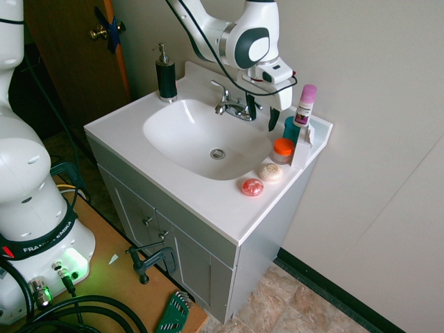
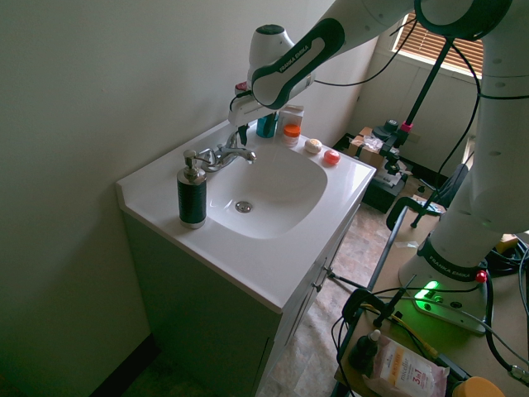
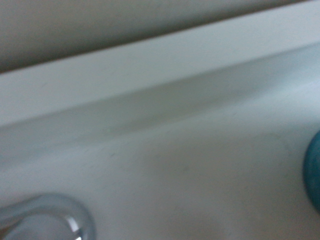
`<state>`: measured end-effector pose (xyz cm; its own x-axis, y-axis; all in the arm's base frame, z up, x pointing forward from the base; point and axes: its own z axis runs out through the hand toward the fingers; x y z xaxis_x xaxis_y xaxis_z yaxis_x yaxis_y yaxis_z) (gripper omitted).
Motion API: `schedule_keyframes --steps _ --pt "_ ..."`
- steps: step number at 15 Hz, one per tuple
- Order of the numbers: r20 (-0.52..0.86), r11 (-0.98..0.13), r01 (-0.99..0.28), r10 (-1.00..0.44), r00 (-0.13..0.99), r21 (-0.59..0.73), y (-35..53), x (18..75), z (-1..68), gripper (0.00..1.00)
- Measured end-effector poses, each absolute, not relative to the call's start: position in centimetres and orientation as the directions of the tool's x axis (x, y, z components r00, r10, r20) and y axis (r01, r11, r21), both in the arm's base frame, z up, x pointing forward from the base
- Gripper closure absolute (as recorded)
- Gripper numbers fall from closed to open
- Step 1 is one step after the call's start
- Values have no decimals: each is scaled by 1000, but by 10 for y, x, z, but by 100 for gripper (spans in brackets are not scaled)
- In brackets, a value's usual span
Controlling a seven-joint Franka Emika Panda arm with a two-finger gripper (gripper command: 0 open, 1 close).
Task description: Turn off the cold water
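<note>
The two-handled chrome tap (image 1: 234, 108) stands at the back of the white sink (image 1: 166, 149). No stream leaves its curved spout (image 1: 221, 108). The cold water's control, the small right-hand lever (image 1: 243, 105), sits just beside my gripper (image 1: 262, 112). The gripper is open and reaches down over that end of the tap. One dark finger (image 1: 251, 105) is at the lever and the other (image 1: 273, 118) stands further right over the counter. In the second exterior view the gripper (image 2: 240, 126) hangs above the tap (image 2: 221, 154) and hides the lever. A blurred chrome piece (image 3: 47, 220) shows in the wrist view.
A black soap dispenser (image 1: 166, 73) stands left of the tap. Right of the gripper crowd a teal cup (image 1: 291, 129), a pink-capped bottle (image 1: 305, 104), an orange-lidded jar (image 1: 282, 148) and two round soaps (image 1: 261, 179). The wall rises close behind the backsplash (image 3: 150, 65).
</note>
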<state>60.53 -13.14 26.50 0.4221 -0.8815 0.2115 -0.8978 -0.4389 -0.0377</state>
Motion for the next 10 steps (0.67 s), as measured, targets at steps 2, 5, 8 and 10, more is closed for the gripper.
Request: schedule_keyframes --steps 2,5,8,10 --pt "213 -441 -897 -879 427 -21 -139 608 264 0" --pt "197 -441 -897 -882 429 -23 -135 607 270 0" --pt "158 -452 -891 -883 442 -30 -116 587 288 0" --pt "117 -463 -886 -881 458 -20 -106 558 297 0"
